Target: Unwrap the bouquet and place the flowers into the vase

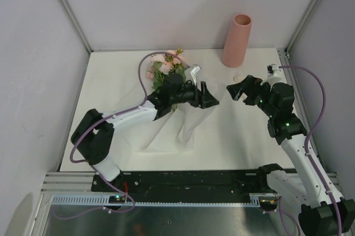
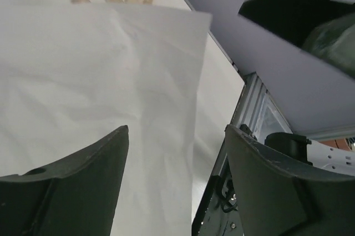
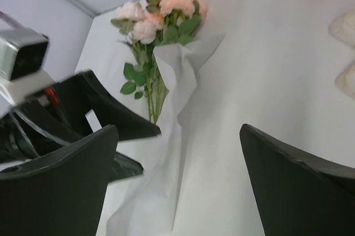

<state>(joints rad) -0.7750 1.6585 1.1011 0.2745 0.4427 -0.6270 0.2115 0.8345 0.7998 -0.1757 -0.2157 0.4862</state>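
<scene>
Where your left gripper (image 1: 210, 95) hangs: table centre, over the white paper (image 1: 186, 127) — jaws spread, pinching nothing.
Right gripper (image 1: 232, 92): at its 3 o'clock, facing it, jaws wide, empty.
Flowers (image 1: 166, 68): at your 11 o'clock, stems partly in the paper.
Vase (image 1: 237, 39): upright at 1 o'clock, apart from both.

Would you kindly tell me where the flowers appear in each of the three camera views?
Top external: the flowers sit left of centre, in the upper half.
Left wrist: not in it.
Right wrist: upper middle, left of centre, stems running down into the wrapping.
Shared landmark: the white paper, visible in all three views.
</scene>
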